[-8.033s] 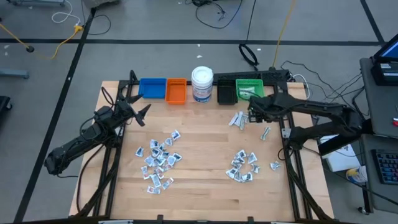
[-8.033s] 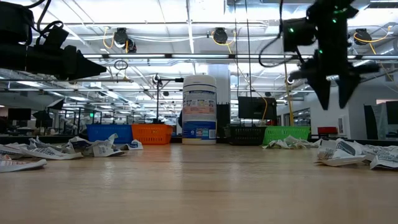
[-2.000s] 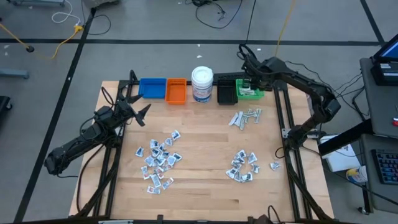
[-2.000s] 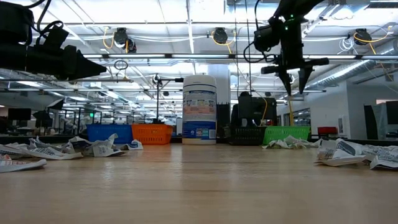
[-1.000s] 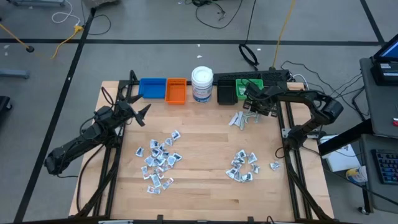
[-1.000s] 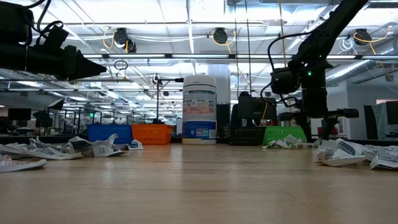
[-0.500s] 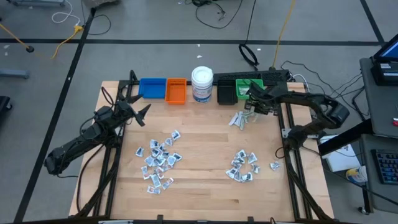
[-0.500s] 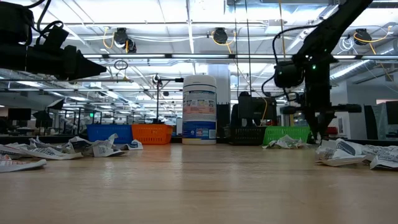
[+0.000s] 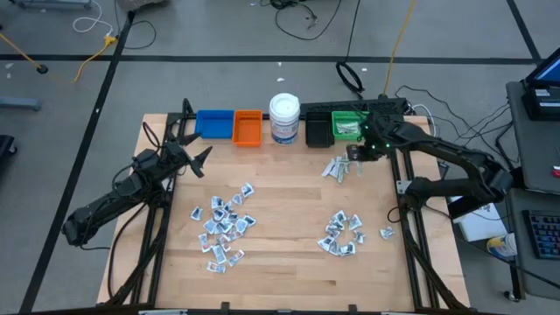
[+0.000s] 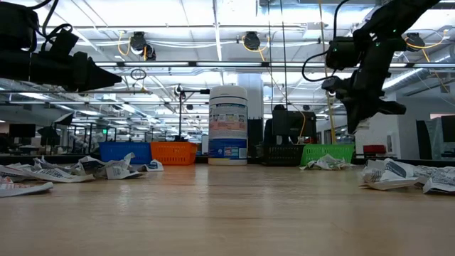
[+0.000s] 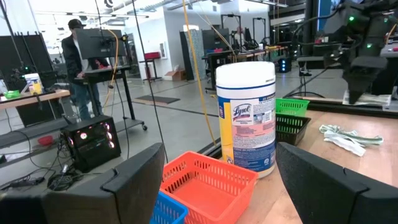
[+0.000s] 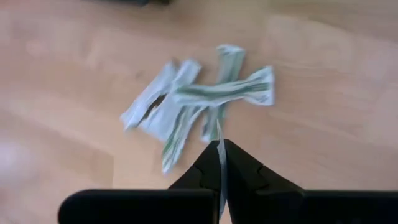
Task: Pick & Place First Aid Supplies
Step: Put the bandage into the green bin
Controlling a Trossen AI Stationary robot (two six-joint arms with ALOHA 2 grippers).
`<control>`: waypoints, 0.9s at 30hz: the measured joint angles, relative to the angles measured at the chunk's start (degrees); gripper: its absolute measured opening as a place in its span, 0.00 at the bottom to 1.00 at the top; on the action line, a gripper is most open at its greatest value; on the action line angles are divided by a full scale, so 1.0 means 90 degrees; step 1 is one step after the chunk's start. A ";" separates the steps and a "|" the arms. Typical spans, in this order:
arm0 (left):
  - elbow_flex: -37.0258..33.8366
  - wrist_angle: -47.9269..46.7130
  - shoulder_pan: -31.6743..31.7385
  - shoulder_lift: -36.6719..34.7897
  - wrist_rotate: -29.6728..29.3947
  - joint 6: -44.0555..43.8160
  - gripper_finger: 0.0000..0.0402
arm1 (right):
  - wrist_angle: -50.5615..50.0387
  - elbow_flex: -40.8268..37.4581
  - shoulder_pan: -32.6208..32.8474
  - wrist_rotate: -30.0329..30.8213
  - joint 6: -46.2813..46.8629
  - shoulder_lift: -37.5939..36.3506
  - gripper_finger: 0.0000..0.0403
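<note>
Three heaps of packets on the table, right gripper lifted with one pinched

Two near heaps of first aid supplies lie on the wooden table (image 9: 280, 262), one left of centre (image 9: 223, 223) and one to the right (image 9: 343, 234) with a stray packet (image 9: 386, 232) near the right edge; bare wood runs between them and along the near edge. Farther back on the right, a third small heap (image 9: 343, 166) sits under the right gripper (image 12: 220, 163), whose fingers are pressed together on a thin packet (image 12: 219, 146) (seen edge-on), raised off the wood. Left gripper (image 9: 198, 160) hovers spread wide and empty over the far left part. Along the far edge stand a blue bin (image 9: 214, 123), an orange bin (image 11: 208, 183) with nothing in it, a white jar (image 9: 284, 118), a black bin (image 9: 318, 131) and a green bin (image 9: 350, 124) holding packets.
</note>
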 joint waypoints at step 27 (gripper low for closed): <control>0.0001 -0.0001 0.0001 0.0000 0.0000 0.0000 0.77 | 0.0362 0.2974 -0.1330 0.1233 -0.4380 0.2598 0.00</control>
